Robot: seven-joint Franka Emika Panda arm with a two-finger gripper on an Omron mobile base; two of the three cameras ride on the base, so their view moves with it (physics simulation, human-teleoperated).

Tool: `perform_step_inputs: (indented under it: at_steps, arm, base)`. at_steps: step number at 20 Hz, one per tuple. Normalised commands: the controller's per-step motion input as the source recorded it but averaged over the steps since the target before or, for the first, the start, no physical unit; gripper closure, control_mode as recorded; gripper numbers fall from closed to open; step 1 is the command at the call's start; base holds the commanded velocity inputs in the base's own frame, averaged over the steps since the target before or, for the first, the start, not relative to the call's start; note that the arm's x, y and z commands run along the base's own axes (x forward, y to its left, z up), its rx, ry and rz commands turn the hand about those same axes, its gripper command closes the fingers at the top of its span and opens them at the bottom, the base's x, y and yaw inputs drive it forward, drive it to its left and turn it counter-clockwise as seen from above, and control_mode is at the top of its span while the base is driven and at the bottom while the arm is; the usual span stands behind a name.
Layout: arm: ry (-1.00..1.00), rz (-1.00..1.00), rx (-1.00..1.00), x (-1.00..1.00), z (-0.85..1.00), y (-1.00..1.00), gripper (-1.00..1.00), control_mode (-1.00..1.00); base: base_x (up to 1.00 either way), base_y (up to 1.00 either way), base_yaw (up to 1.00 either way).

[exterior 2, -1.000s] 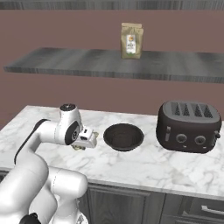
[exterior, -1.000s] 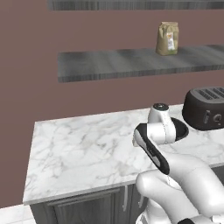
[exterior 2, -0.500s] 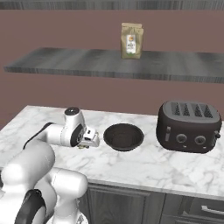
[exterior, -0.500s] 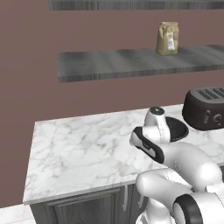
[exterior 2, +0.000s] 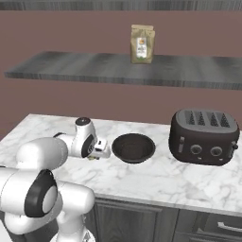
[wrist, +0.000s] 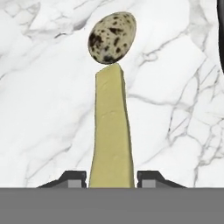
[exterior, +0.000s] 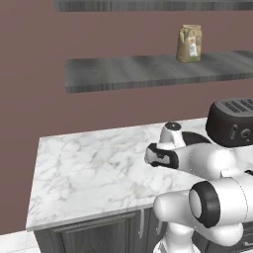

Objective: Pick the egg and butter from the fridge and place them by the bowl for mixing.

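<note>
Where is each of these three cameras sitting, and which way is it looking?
Left base view: behind the arm on its left, looking forward and down at the counter, toaster and shelf bag; the white arm rises lower right.
Right base view: behind on its right; arm lower left, gripper beside the bowl.
Hand view: on the hand, looking along the gripper, shut on the butter, toward the egg.
Both base views share counter, toaster, bag.

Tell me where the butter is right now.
In the hand view the butter is clamped between the gripper fingertips, pointing out over the marble counter, its far tip at the speckled egg lying there.
</note>
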Motion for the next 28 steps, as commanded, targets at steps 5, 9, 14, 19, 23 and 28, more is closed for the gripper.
perform_step_inputs:
  at_steps: [5, 9, 14, 19, 23, 28]
  arm:
    - [0.0, 0.0, 0.0, 0.11, -0.15, -0.12, 1.0, -1.0]
    - [0.0, 0.0, 0.0, 0.0, -0.23, 0.0, 1.0, -1.0]
    - [-0.02, 0.0, 0.0, 0.01, -0.3, 0.0, 1.0, -1.0]
    - [-0.01, 0.0, 0.0, 0.07, -0.27, 0.0, 1.0, -1.0]
    - [0.0, 0.0, 0.0, 0.0, 0.0, 0.0, 1.0, -1.0]
    - [0.0, 0.0, 0.0, 0.0, 0.0, 0.0, 1.0, -1.0]
  base:
    - [0.0, 0.0, 0.0]
    - [0.0, 0.0, 0.0]
    - [0.0, 0.0, 0.0]
    - [0.0, 0.0, 0.0]
    - [0.0, 0.0, 0.0]
    - [0.0, 0.0, 0.0]
